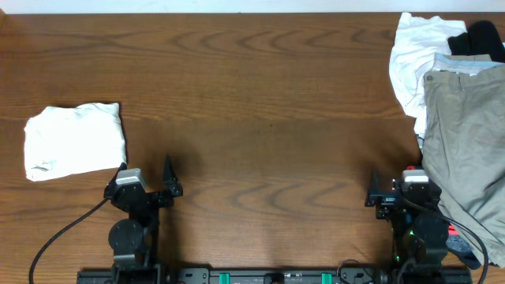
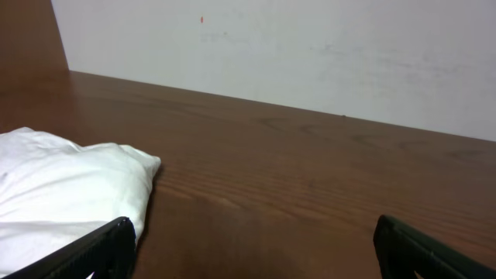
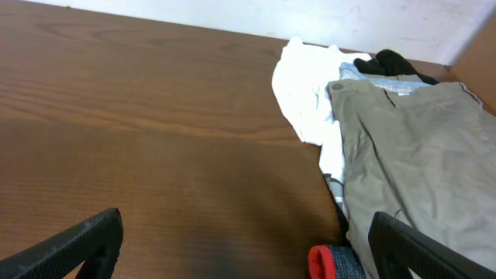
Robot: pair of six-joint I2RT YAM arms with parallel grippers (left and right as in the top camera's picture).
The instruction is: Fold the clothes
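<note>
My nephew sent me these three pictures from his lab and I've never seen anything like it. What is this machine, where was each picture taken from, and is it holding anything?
These are two robot arms at a wooden table, each ending in a two-finger gripper. One picture looks straight down from above; the other two come from small cameras on each wrist, so the dark shapes at their bottom corners are the arm's own fingers. The left gripper and right gripper are both open and hold nothing. Near the left arm lies a folded white garment. On the right is an unfolded pile: khaki-beige trousers on top, a white garment and something black beneath.
</note>
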